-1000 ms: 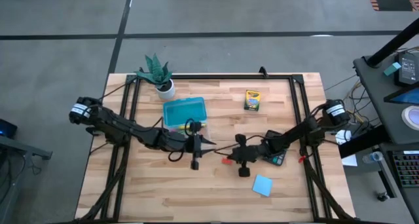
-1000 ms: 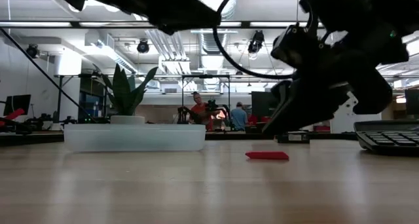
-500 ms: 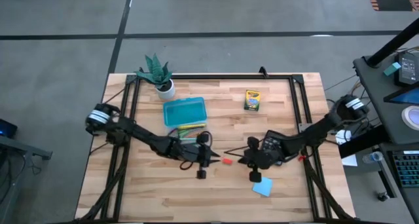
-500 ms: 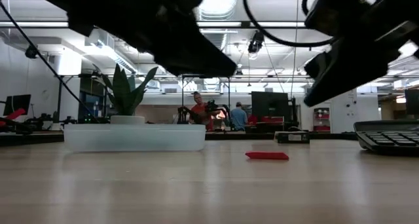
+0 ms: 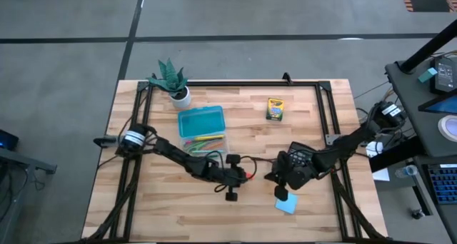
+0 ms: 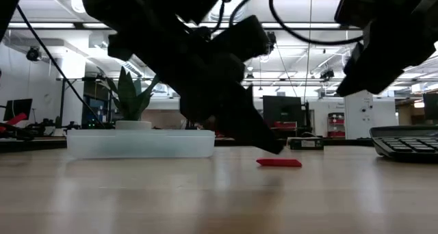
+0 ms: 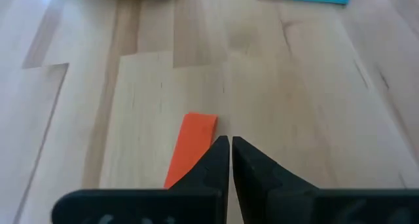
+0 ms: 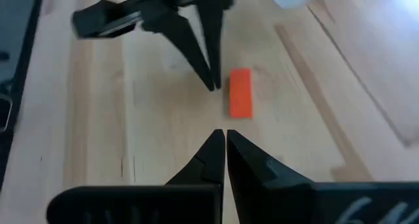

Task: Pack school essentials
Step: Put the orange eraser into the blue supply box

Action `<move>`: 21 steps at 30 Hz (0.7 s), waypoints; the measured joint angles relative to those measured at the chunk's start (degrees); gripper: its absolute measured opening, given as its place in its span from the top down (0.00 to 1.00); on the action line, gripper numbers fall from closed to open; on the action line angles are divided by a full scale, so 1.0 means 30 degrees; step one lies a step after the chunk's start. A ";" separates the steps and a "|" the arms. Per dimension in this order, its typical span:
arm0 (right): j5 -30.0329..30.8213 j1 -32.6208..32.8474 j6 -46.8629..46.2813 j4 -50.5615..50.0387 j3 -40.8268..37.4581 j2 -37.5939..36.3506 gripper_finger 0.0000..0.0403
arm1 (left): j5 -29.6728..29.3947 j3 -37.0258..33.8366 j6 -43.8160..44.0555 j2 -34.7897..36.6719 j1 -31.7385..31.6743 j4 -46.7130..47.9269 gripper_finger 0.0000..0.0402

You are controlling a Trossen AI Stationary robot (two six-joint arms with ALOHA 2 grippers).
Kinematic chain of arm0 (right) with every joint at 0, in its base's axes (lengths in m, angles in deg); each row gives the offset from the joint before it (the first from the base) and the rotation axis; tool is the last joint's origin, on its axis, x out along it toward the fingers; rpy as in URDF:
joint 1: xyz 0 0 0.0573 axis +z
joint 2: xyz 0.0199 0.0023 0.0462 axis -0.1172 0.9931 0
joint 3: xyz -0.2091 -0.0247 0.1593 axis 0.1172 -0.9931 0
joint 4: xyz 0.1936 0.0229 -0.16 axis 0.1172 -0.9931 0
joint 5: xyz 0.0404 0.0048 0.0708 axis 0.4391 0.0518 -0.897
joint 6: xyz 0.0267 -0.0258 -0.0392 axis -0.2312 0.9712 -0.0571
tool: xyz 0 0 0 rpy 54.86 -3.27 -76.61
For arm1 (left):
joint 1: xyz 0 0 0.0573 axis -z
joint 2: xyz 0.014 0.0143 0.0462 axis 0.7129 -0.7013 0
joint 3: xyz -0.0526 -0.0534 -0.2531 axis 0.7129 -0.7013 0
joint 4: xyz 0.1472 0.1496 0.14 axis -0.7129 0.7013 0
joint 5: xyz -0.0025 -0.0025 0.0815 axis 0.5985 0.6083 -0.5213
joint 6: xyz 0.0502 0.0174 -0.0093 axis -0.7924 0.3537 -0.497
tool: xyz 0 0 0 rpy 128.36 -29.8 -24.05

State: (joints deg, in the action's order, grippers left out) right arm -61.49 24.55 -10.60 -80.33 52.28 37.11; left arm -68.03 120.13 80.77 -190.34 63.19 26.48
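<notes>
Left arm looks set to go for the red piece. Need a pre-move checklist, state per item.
1. Left gripper open for the pick: not ok, fingers shut.
2. Left gripper straddles the red piece: not ok, tips sit beside it, piece lies flat on the table, not held.
3. Right gripper clear of the pick: ok, shut, holding nothing, back from the piece.
4. Blue sticky pad out of the way: ok, lies apart under the right arm.
5. Teal box ready to receive: cannot tell, coloured sticks show inside it.
</notes>
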 joint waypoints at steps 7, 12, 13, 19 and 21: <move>-0.0050 -0.0414 -0.4321 0.0180 -0.0015 0.1354 0.98 | -0.1382 -0.0052 0.0042 0.0495 -0.0003 0.1334 1.00; -0.0167 -0.0756 -0.6000 0.0509 -0.0015 0.2140 0.91 | -0.1615 -0.0074 -0.0089 0.0483 -0.0117 0.1493 1.00; -0.0166 -0.0817 -0.6240 0.0815 -0.0015 0.2283 0.88 | -0.1622 -0.0074 -0.0089 0.0427 -0.0134 0.1525 1.00; -0.0249 -0.1213 -0.7495 0.2308 -0.0015 0.3281 0.69 | -0.1633 -0.0110 -0.0096 0.0270 -0.0156 0.1830 1.00; -0.0639 -0.1407 -0.7656 0.2948 -0.0015 0.3730 0.63 | -0.1633 -0.0110 -0.0090 0.0205 -0.0156 0.1884 1.00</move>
State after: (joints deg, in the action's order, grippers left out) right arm -63.41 20.33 -33.57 -71.49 52.23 48.30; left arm -72.93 119.80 80.49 -189.73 62.72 32.14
